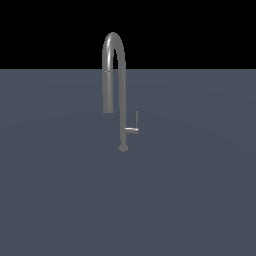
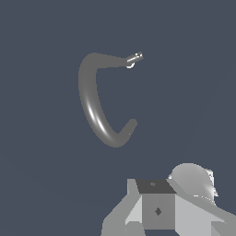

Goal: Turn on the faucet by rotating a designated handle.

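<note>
On grey floor, faucet (image 1: 121, 85) upright, handle (image 1: 134, 126) beside stem

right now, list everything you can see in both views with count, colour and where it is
faucet: one, grey metal, standing upright on the surface near the middle of the exterior view, arched spout curving toward that view's left
handle: one, grey metal, L-shaped, sticking off the lower stem toward the exterior view's right, rod pointing up
surface: one, dark blue-grey, flat, under the faucet
gripper: one, light grey, body seen only in the wrist view, apart from the faucet; its jaws are visible
</note>
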`<state>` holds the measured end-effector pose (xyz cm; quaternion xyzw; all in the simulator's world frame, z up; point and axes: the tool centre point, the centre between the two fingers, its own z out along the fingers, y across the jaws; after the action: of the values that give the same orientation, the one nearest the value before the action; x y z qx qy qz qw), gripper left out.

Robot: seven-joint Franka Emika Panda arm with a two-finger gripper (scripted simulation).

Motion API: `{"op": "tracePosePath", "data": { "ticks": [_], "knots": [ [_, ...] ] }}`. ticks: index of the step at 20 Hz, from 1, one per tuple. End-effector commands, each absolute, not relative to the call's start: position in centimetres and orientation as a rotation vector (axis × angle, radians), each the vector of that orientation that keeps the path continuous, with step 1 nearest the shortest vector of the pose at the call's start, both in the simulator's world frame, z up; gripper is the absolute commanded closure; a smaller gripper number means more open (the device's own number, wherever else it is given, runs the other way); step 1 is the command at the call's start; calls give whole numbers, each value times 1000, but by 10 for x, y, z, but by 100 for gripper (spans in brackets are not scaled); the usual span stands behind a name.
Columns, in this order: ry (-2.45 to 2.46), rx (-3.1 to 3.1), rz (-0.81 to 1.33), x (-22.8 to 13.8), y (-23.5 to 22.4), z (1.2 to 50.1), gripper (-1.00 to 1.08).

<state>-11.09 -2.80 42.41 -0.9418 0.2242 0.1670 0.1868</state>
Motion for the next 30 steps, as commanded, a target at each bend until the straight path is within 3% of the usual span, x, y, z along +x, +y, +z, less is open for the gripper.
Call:
{"op": "tracePosePath", "data": {
  "ticks": [1,16,30],
  "knots": [
    [685,-2580,517,-97,-31,414,108],
    [970,-2085,776,-28,-49,332,108],
    [1174,-1547,968,15,-54,234,108]
  ]
}}
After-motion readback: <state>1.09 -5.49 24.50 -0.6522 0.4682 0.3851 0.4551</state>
